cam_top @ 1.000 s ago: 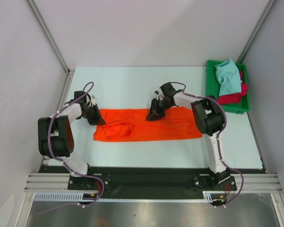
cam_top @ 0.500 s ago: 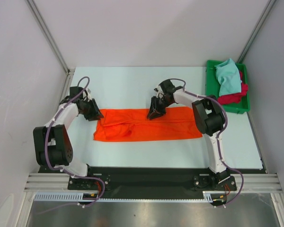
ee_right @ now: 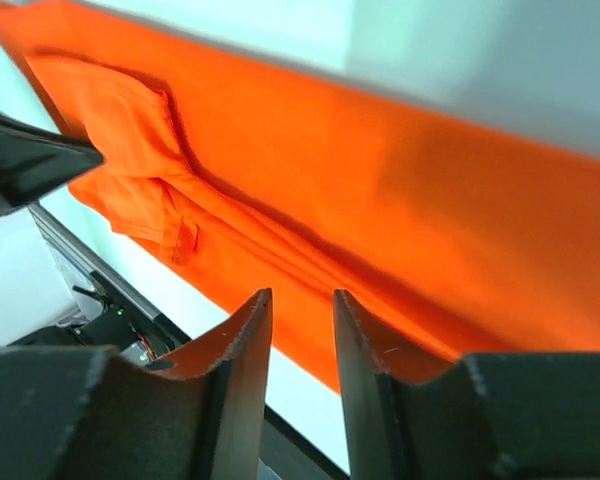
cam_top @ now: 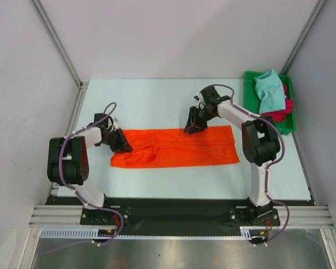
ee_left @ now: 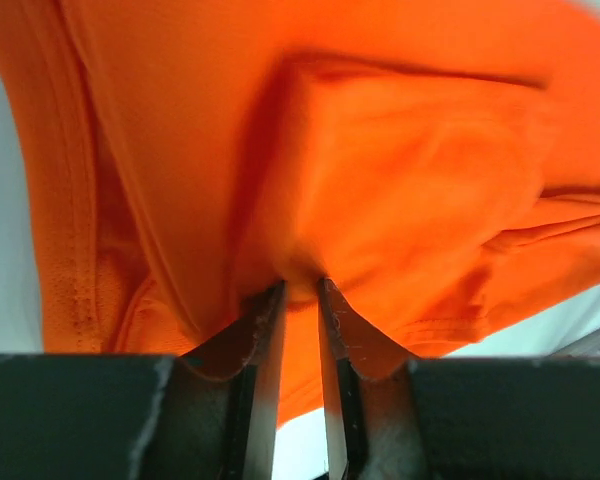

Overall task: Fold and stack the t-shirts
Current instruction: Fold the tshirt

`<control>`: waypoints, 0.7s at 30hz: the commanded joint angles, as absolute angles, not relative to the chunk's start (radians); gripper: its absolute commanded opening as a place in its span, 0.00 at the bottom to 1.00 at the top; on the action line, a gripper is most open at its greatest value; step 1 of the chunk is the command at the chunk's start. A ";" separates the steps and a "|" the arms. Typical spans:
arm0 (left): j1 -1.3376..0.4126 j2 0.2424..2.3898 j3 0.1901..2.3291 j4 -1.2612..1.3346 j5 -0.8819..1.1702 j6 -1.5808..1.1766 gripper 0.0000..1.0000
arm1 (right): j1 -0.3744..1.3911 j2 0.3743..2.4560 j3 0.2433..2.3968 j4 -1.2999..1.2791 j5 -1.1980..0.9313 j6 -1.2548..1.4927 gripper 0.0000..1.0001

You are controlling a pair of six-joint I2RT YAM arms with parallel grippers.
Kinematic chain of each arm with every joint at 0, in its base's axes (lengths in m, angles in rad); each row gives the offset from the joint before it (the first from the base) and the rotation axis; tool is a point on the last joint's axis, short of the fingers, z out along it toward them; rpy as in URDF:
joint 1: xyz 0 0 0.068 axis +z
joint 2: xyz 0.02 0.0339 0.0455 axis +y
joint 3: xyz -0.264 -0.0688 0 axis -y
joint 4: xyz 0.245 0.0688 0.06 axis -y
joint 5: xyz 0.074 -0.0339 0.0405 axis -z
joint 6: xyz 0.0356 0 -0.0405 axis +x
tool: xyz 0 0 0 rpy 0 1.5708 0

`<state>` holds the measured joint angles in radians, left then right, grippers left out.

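Observation:
The bright orange t-shirt (cam_top: 179, 152) lies as a long folded strip across the middle of the table. My left gripper (cam_top: 123, 147) is at its left end, slightly open at a fold of the orange cloth (ee_left: 400, 150), which bunches at the tips of the gripper (ee_left: 300, 287). My right gripper (cam_top: 190, 128) is at the strip's far edge near the middle, slightly open and empty, just above the orange cloth (ee_right: 380, 200), with nothing between its fingertips (ee_right: 302, 300). The light teal t-shirt (cam_top: 269, 92) lies on the crimson red t-shirt (cam_top: 277, 116) at the back right.
The green plastic tray (cam_top: 247, 101) holding the teal and red shirts stands at the table's back right corner. White walls and metal posts close in the table on the left, back and right. A black rail runs along the near edge.
My left gripper has moved a little right at the shirt's left end and opened slightly. My right gripper has let go, lifted off the shirt and moved back and right.

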<state>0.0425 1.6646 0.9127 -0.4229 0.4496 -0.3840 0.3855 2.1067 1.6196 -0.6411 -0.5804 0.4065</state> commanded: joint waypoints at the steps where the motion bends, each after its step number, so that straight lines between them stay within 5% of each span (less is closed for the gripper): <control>1: 0.051 1.693 0.870 -0.368 0.443 -0.391 0.25 | 0.348 1.967 1.547 -0.650 -0.538 0.379 0.38; 10: 0.035 1.568 0.926 -0.449 0.330 -0.393 0.40 | 0.293 1.836 1.393 -0.787 -0.277 0.247 0.43; 21: 0.008 1.278 0.807 -0.534 0.319 -0.532 0.45 | 0.082 1.632 1.096 -0.769 -0.305 0.242 0.44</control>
<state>0.0147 1.3468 0.8890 -0.5034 0.3378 -0.4587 0.1162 1.7073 1.1629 -0.7780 -0.3138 0.2634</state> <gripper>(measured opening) 0.438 0.448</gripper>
